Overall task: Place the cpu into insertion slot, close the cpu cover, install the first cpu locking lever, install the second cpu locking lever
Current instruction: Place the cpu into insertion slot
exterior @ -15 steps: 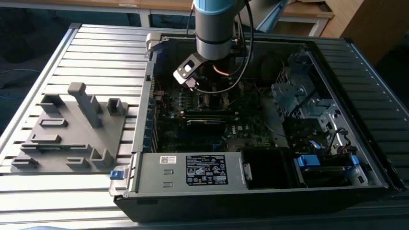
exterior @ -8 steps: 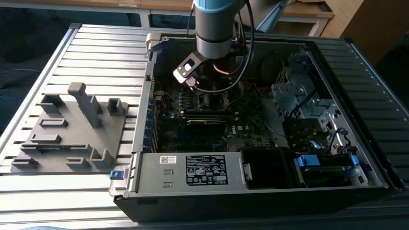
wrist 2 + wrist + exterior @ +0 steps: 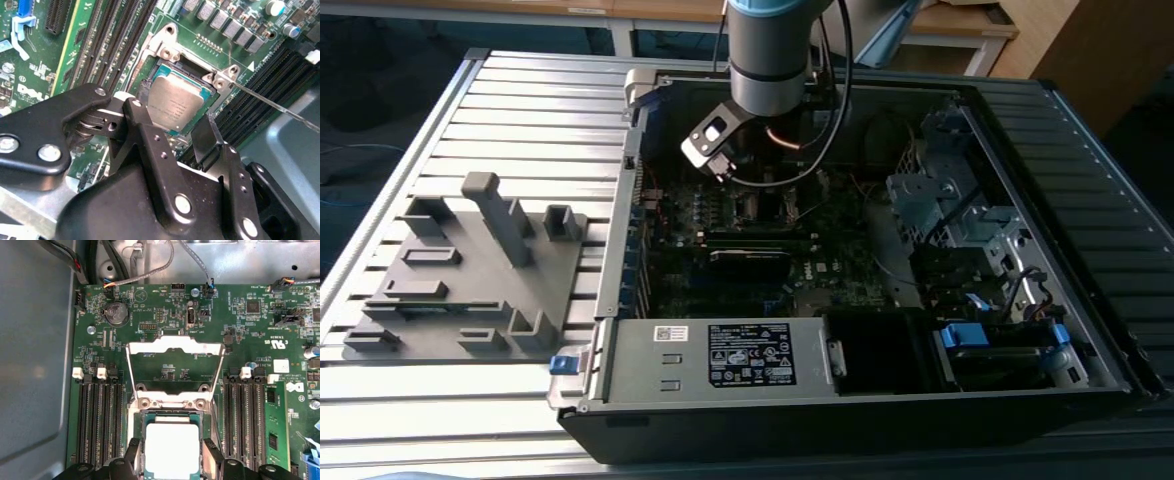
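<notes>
Ribbed grey metal table carries an open black desktop computer case in the exterior view, and a grey plastic fixture block lies beside the case toward the exterior view's left. The grey robot arm reaches down from above into the case, over the green motherboard. The case walls stand well apart from the arm.

In the second wrist view the black two-fingered gripper is part open around the cpu, a small flat square chip with a dull silver face. Its fingers stand beside two opposite edges of the chip. The chip sits low in the insertion slot, a dark square recess with a silvery rim, and looks close to level. A thin silvery wire locking lever stands swung out just beside one finger. Long black memory slots flank the socket on both sides.

In the first wrist view the cpu cover, a silvery frame plate with a cut-out middle, stands open beyond the socket's hinge. It is apart from the chip, so the recess is uncovered. The chip lies squarely inside the rim, between the fingertips.

The placing step looks nearly done. Doing it well means keeping the chip flat with its edges parallel to the rim, and giving it no sideways push, since the contacts beneath would likely bend. Room is tight at the sides, where each finger has only a narrow lane between the chip's edge and the memory slots, with the lever close by. Straight above, the way is open.
</notes>
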